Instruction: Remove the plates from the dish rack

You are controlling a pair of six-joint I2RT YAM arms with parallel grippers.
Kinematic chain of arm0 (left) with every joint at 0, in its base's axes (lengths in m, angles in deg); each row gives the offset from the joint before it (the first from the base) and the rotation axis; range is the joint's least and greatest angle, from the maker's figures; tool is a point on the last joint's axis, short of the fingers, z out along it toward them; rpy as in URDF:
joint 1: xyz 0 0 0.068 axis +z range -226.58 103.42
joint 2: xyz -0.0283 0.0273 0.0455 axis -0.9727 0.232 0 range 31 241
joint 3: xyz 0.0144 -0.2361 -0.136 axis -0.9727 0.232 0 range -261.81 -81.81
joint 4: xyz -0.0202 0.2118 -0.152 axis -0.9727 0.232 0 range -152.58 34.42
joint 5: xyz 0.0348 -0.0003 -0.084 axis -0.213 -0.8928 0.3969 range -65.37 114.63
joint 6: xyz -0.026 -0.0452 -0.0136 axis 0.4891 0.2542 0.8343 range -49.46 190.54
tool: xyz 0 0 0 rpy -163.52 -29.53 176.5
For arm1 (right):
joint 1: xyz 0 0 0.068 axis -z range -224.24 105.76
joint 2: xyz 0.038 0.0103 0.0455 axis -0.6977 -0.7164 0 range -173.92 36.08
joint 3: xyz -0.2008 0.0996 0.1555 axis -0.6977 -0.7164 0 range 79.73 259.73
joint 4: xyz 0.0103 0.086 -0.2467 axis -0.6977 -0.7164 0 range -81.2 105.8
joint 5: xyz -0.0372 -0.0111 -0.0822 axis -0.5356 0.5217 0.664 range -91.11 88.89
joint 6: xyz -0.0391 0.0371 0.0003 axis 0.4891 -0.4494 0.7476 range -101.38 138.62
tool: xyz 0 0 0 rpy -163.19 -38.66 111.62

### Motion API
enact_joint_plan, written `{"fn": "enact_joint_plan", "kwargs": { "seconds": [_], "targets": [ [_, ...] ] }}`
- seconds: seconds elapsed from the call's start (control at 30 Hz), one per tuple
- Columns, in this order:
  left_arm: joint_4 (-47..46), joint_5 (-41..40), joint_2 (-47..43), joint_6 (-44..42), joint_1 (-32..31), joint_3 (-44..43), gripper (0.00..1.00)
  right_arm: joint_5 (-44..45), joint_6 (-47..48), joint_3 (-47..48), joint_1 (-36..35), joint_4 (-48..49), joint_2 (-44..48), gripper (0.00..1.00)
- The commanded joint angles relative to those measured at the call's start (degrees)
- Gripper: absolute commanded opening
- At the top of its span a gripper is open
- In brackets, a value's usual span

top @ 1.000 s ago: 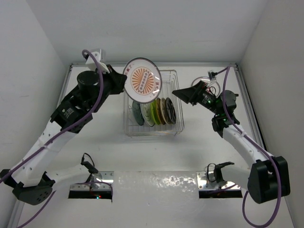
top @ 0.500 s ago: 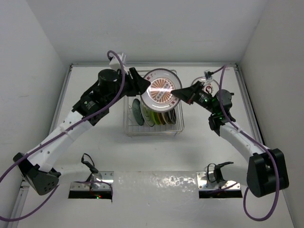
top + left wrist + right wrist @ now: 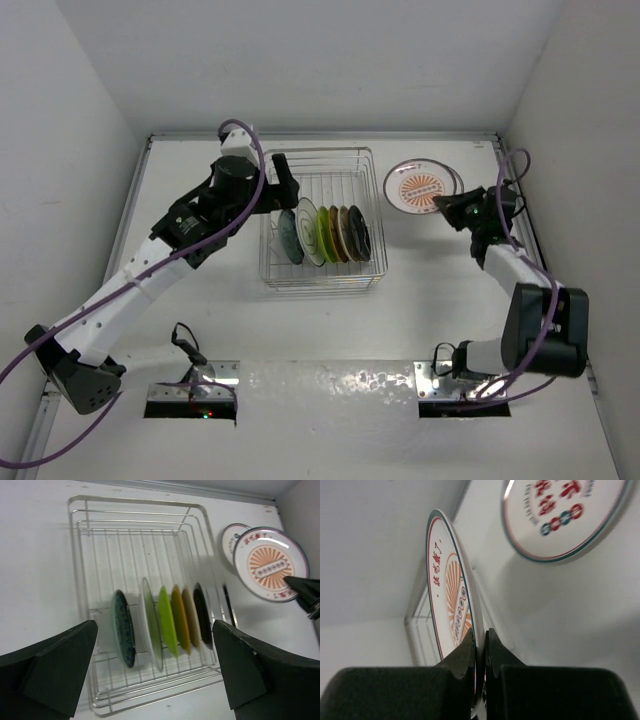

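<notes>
Dish rack point(image 3: 330, 170) stands at twelve o'clock ahead of us, six plates point(image 3: 325, 232) upright in its near half. At its two o'clock our right gripper point(image 3: 447, 205) pinches the sunburst plate point(image 3: 420, 185) by the rim. Our left gripper point(image 3: 285, 183) hangs at its ten o'clock, fingers spread wide and empty

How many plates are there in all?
8. Six stand in the dish rack: blue-green plate, white plate, lime plate, orange plate, tan plate, dark plate. The right gripper holds a sunburst plate; a red-lettered plate lies on the table close by.
</notes>
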Motion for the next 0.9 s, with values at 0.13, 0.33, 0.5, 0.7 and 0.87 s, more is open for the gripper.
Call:
{"fn": "enact_joint_plan", "kwargs": {
  "seconds": [0.13,0.33,0.5,0.7,0.87],
  "targets": [
    [2.55,-1.92,-4.18,-4.31,-0.23,2.1,0.97,-1.44,3.23,16.01,4.38,1.87,-21.81,0.03],
    [3.51,-3.5,-4.18,-6.6,-0.23,3.24,0.97,-1.02,1.91,21.72,6.14,6.48,-30.03,0.02],
    [2.55,-3.68,-4.09,-6.69,-0.23,5.08,0.97,-0.31,3.41,23.49,6.31,1.55,-32.05,0.12],
    [2.37,-0.52,-3.83,-6.78,-0.23,5.88,0.97,-0.75,8.22,28.13,7.37,-4.16,-34.42,0.36],
    [2.55,-0.42,-4.71,-6.78,-0.32,6.76,0.97,0.39,12.8,35.94,7.63,-15.48,-35.39,0.79]
  ]
}}
